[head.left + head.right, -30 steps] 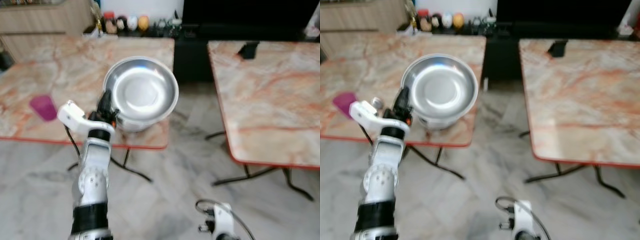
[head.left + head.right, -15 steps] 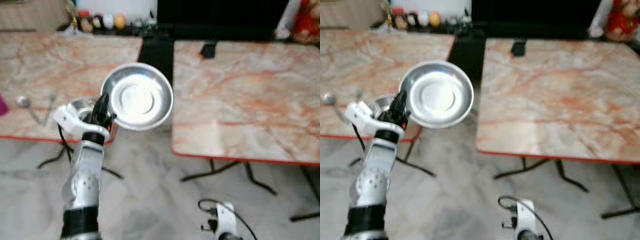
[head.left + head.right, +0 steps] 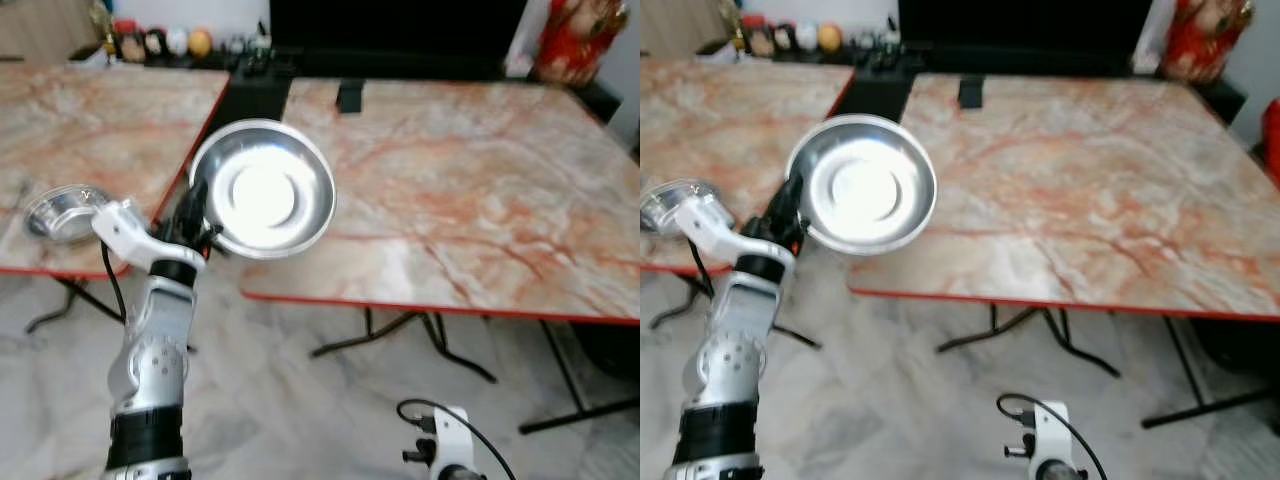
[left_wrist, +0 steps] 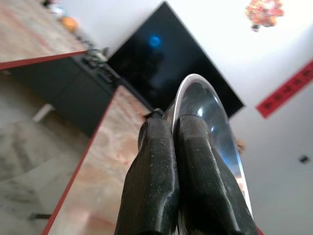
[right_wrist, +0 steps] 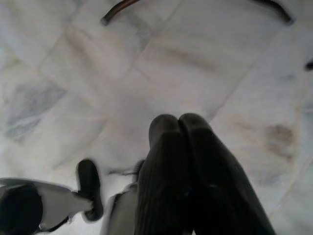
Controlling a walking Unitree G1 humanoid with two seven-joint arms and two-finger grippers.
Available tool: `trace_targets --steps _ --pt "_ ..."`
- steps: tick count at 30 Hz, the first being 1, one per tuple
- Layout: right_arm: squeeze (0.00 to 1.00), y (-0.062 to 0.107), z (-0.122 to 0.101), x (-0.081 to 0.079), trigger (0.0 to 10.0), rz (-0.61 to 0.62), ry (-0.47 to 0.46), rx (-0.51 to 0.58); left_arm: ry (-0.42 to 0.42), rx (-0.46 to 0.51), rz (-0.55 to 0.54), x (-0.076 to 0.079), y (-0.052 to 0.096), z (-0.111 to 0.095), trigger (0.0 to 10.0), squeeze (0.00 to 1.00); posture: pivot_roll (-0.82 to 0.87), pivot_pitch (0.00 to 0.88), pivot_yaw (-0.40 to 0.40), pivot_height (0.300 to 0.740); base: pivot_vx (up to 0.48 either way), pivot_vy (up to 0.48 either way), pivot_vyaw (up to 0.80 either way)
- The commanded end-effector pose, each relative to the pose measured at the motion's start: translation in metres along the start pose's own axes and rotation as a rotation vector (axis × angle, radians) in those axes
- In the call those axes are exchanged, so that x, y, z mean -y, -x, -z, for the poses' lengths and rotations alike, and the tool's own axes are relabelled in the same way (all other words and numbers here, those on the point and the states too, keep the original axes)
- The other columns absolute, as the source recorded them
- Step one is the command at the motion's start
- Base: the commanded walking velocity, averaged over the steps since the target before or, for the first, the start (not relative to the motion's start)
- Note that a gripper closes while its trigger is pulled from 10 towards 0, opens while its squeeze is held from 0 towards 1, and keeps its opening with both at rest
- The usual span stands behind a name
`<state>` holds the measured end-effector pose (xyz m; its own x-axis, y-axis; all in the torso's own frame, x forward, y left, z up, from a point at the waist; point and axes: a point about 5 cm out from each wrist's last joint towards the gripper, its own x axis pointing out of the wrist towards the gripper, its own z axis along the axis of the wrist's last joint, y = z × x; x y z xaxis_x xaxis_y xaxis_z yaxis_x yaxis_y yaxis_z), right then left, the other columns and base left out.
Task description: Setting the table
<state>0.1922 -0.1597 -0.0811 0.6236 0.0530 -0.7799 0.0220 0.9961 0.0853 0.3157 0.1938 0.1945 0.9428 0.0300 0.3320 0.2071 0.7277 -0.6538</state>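
A shiny steel bowl (image 3: 262,190) is held up in the air, tilted so its inside faces me, over the gap between two marble tables and the near left corner of the right table (image 3: 470,190). My left gripper (image 3: 196,212) is shut on the bowl's left rim; in the left wrist view the two black fingers (image 4: 151,166) pinch the rim of the bowl (image 4: 208,115). A second steel bowl (image 3: 60,208) rests on the left table (image 3: 110,120) near its front edge. My right gripper (image 5: 178,120) hangs low over the floor, fingers pressed together on nothing.
A black TV cabinet (image 3: 390,35) stands behind the tables, with small ornaments (image 3: 160,42) at back left and a red figure (image 3: 562,40) at back right. A small black object (image 3: 349,95) lies on the right table's far edge. Black table legs (image 3: 420,335) cross the marble floor.
The camera has swung right: the left table and its purple cup slid out left and the right table now fills the middle. The bowl stays in my left gripper.
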Motion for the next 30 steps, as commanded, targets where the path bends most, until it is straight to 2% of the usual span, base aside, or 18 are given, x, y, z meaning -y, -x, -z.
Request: trace_targets --steps 1,22,24,26,27,30 --pt "0.0 0.0 0.002 0.001 10.0 0.002 0.003 -0.008 0.005 0.007 0.024 0.006 -0.003 0.0 10.0 0.0 -0.01 0.03 -0.002 0.74 0.0 -0.469 0.0" --pt "0.0 0.0 0.0 0.002 10.0 0.006 -0.005 -0.004 -0.029 -0.013 0.014 0.002 -0.003 0.007 10.0 0.0 -0.01 0.046 -0.006 0.74 0.0 -0.469 0.0" --pt "0.0 0.0 0.0 0.002 10.0 0.006 -0.006 -0.004 -0.049 -0.024 0.026 0.003 -0.003 0.008 10.0 0.0 -0.01 0.05 -0.006 0.74 0.0 -0.454 0.0" --pt "0.0 0.0 0.0 0.002 10.0 0.008 -0.007 -0.003 -0.119 -0.08 0.053 0.004 -0.003 0.013 10.0 0.0 -0.01 0.05 -0.006 0.74 0.0 -0.124 0.0" --pt "0.0 0.0 -0.001 0.001 10.0 0.008 -0.009 -0.003 -0.18 -0.118 0.063 0.002 -0.002 0.016 10.0 0.0 -0.01 0.052 -0.005 0.74 0.0 0.0 0.0" --pt "0.0 0.0 -0.001 0.001 10.0 0.009 -0.014 0.0 -0.252 -0.139 0.06 -0.005 0.0 0.012 10.0 0.0 -0.01 0.052 -0.005 0.74 0.0 0.0 0.0"
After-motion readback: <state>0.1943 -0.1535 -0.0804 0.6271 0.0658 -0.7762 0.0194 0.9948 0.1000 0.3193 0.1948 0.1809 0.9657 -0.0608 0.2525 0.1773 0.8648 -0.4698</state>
